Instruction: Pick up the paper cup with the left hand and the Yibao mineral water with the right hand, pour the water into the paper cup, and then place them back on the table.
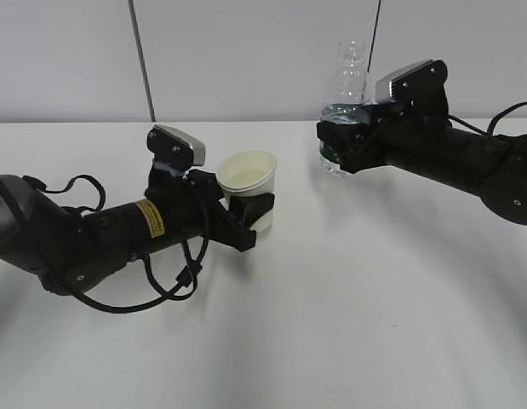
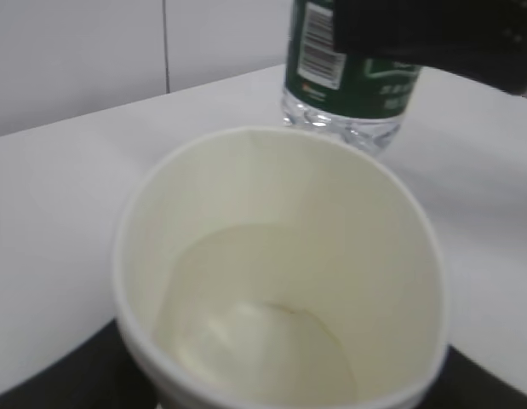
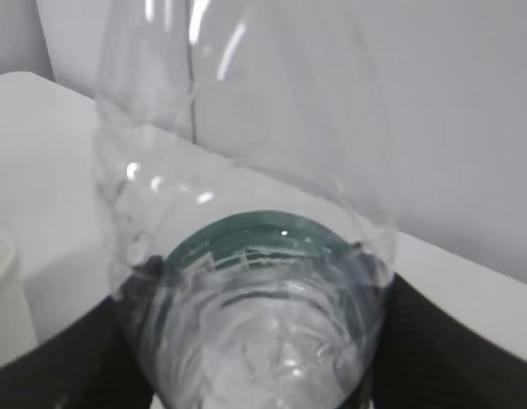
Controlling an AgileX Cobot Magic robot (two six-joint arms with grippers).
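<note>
The left hand is stretched low and nearly level over the table, its jaws clamped on the paper cup, which is held upright and apart from the bottle, with a little liquid seen at its bottom in the left wrist view. The right hand is reached in from the right, closed around the labelled middle of the Yibao mineral water, which is held upright with its open neck on top.
</note>
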